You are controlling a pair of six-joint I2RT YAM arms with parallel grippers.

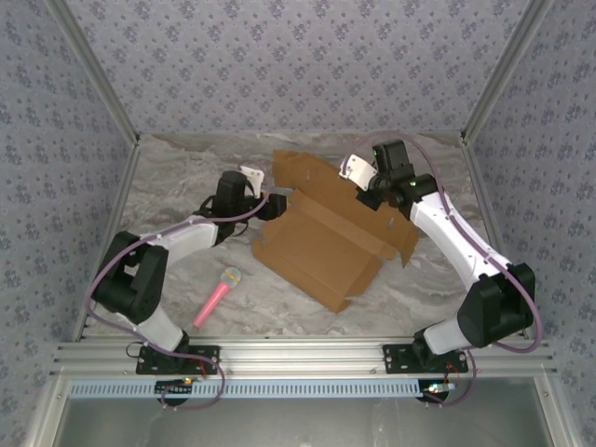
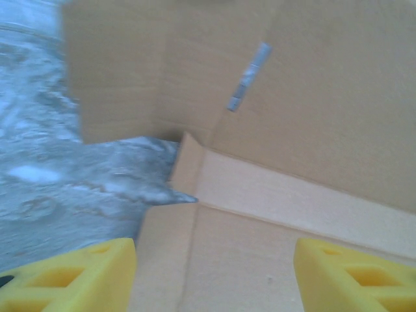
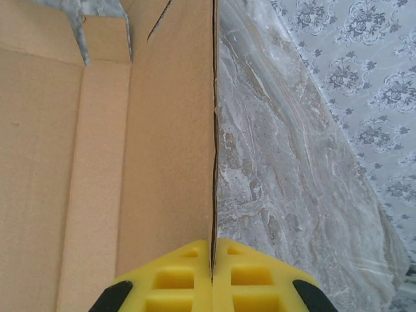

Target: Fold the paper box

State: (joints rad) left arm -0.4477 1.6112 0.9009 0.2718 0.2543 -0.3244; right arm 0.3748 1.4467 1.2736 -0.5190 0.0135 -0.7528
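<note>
The grey marbled table (image 1: 186,177) stands between patterned walls (image 1: 298,65). On its middle lies the paper box (image 1: 321,251), half shaped, with its long axis slanting from far left to near right. The right gripper (image 3: 212,253) is clamped on the thin edge of an upright flap (image 3: 169,130) at the far right side. The left gripper (image 2: 214,273) has its jaws apart and holds nothing. It hangs just over the box's left corner, so it seems the nearer one for a fold at that end.

The paper box (image 1: 321,247) was plain brown, the surface (image 1: 177,186) marbled grey and white, and the walls (image 1: 279,65) carried a blue-grey floral print. A microphone (image 1: 212,303) was pink with a yellow-green head; the left pincer (image 2: 211,279) and right pincer (image 3: 212,279) had yellow fingers (image 3: 175,279).
</note>
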